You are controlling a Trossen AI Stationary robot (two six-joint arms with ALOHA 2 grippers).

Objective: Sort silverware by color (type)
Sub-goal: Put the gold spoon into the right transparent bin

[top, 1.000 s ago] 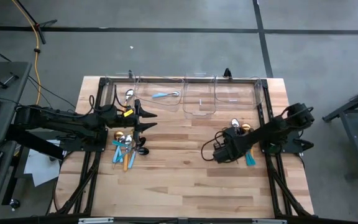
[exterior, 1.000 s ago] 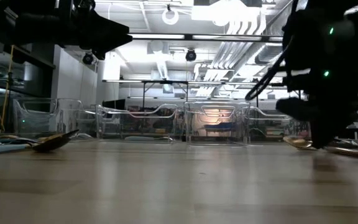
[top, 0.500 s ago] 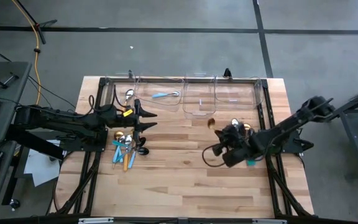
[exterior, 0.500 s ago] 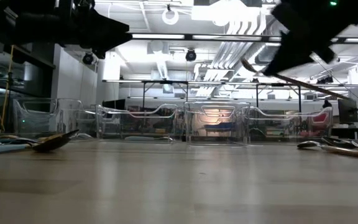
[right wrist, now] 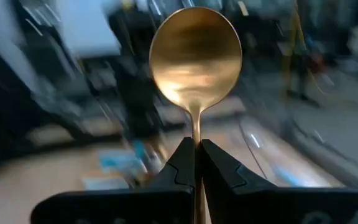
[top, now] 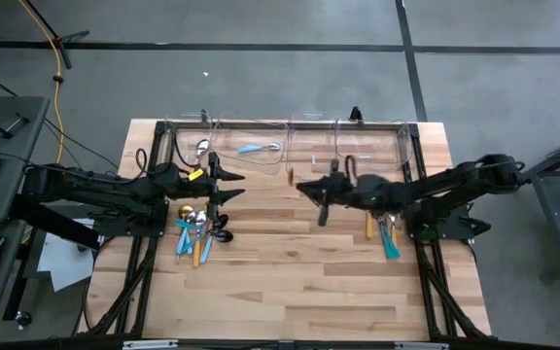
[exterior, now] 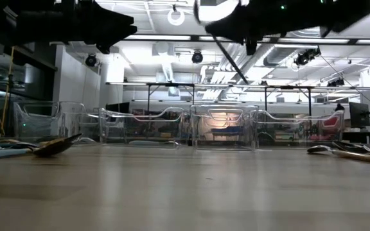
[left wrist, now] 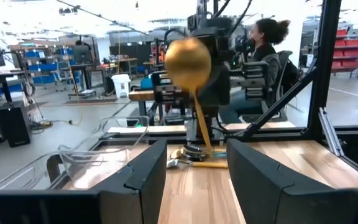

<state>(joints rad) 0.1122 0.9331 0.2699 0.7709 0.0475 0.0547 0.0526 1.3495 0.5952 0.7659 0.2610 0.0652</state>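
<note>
My right gripper (top: 306,187) reaches level over the middle of the table, shut on an all-gold spoon (right wrist: 195,53) whose bowl (top: 291,175) points toward the left arm. The left wrist view shows that spoon (left wrist: 187,59) bowl up, with its handle slanting down. My left gripper (top: 229,187) stands open and holds nothing, above the left pile of silverware (top: 197,233), which has blue and orange handles. A smaller pile (top: 382,228) lies on the wood at the right. My right gripper pinches the gold spoon's thin handle just below the bowl (right wrist: 196,130) between its two fingertips. The fingers come level from the table's right side. The spoon is lifted clear of the table, bowl up and beyond the fingertips, with its handle end (left wrist: 207,146) slanting down.
Clear plastic bins (top: 309,156) line the table's far edge; the leftmost (top: 251,148) holds a silver piece and the next one a light-blue-handled spoon. Metal frame rails run along both sides. A person sits in the room beyond the table (left wrist: 263,37).
My right gripper has risen from the right pile and swung toward the table's left and far side. It turned from pointing down to level and stayed shut. The gold spoon came up with it, lifted clear, and now stands bowl up.
</note>
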